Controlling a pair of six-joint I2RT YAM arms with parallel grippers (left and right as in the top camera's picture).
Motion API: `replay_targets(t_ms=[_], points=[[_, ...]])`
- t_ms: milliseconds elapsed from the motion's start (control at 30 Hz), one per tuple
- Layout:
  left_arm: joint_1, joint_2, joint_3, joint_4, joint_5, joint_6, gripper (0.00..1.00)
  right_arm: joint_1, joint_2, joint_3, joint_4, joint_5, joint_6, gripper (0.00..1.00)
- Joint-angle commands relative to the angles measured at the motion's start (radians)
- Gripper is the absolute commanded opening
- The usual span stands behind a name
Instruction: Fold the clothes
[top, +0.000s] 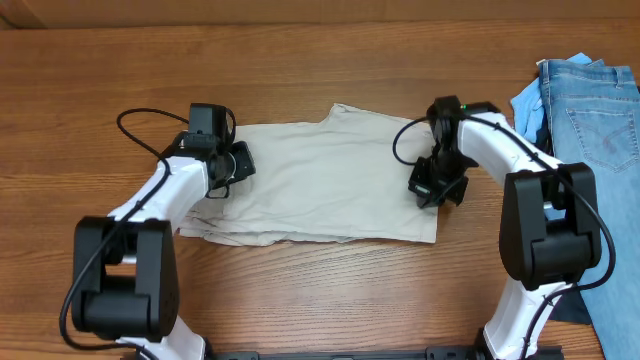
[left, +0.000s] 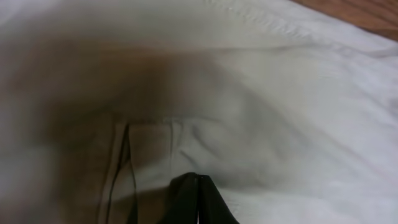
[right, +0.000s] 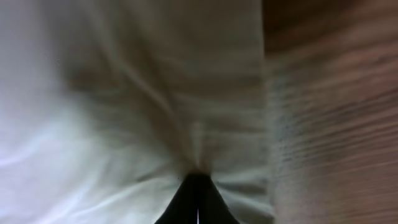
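Observation:
The pale beige garment lies flat and wrinkled on the wooden table, with layered edges showing at its lower left. My left gripper sits at its left edge. In the left wrist view its fingers are pressed together with their tips on the fabric, near a pocket seam. My right gripper sits at the garment's right edge. In the right wrist view its fingers are shut, and folds of the cloth radiate from the tips.
Blue denim jeans lie at the far right edge of the table. A small light-blue cloth lies beside them, close to the right arm. Bare wood shows just right of the garment's edge.

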Motion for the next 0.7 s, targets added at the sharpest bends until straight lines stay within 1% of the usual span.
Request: replay_targets(t_ms=[0,67,133,200,333,433,467,533,667], points=[[0.022,0.048,0.013,0.031,-0.052,0.057,0.04,-0.005,-0.012,-0.071,0.018,-0.016,0.005,0.04],[0.032,0.057,0.013,0.042,-0.079,0.056,0.04,-0.006,-0.012,-0.122,0.054,-0.013,0.018,0.04],[0.042,0.06,0.013,0.044,-0.114,0.056,0.04,-0.012,-0.012,-0.175,0.093,0.014,0.068,0.04],[0.055,0.06,0.013,0.043,-0.143,0.052,0.07,-0.02,-0.012,-0.222,0.136,0.027,0.102,0.04],[0.087,0.06,0.013,0.042,-0.18,0.009,0.07,-0.051,-0.012,-0.286,0.218,0.026,0.112,0.04],[0.132,0.063,0.013,0.042,-0.187,-0.043,0.07,-0.091,-0.012,-0.289,0.254,0.034,0.113,0.04],[0.143,0.064,0.013,0.042,-0.187,-0.053,0.09,-0.103,-0.012,-0.289,0.268,0.036,0.113,0.04],[0.162,0.066,0.013,0.041,-0.18,-0.053,0.14,-0.126,-0.012,-0.286,0.296,0.052,0.108,0.04],[0.175,0.066,0.013,0.046,-0.176,-0.053,0.17,-0.15,-0.012,-0.263,0.333,0.103,0.105,0.04]])
